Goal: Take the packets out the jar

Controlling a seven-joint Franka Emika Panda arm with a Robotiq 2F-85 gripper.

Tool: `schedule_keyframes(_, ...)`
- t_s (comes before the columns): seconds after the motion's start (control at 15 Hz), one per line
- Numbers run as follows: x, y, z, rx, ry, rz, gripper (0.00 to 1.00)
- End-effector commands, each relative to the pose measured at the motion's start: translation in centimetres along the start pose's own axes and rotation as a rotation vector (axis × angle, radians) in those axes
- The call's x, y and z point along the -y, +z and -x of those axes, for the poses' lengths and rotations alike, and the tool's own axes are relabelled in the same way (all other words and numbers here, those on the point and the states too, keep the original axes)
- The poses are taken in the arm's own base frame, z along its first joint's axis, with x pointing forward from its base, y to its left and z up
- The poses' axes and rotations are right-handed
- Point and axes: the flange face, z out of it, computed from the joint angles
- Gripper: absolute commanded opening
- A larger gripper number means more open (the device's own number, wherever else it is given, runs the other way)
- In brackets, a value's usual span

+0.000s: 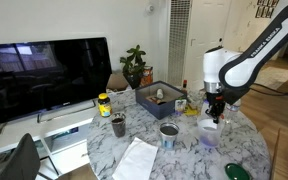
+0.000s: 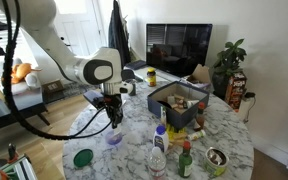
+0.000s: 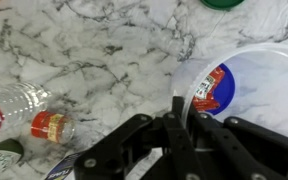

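The jar (image 3: 246, 95) is a translucent lavender-white tub on the marble table; it also shows in both exterior views (image 1: 210, 126) (image 2: 114, 138). At least two red packets (image 3: 213, 88) with pale marks lie inside it against the near wall. My gripper (image 3: 187, 108) comes down onto the jar's near rim. Its fingers are close together, one outside the wall and one just inside, so it looks shut on the jar's wall. In both exterior views the gripper (image 1: 215, 110) (image 2: 112, 120) hangs straight down over the jar.
A clear plastic bottle (image 3: 12, 108) with a red label lies left of the gripper. A green lid (image 2: 82, 157) lies near the table edge. A grey tin (image 1: 169, 133), a dark cup (image 1: 118, 125), a blue box (image 2: 179, 100) and small bottles (image 2: 160, 150) stand on the round table.
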Motion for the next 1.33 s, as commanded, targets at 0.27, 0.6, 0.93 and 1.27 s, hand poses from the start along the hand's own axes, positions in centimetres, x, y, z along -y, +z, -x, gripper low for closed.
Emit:
schedule_keyframes(0.27, 3.6, -12.4, 3.4, -0.092, 0.102, 0.377, 0.01)
schedule_keyframes(0.6, 6.0, -14.4, 3.9, -0.117, 0.082, 0.466, 0.05)
schedule_keyframes(0.93, 6.7, -14.6, 4.2, -0.153, 0.072, 0.557, 0.01)
schedule_keyframes(1.27, 8.3, -15.3, 5.5, -0.239, 0.051, 0.828, 0.01)
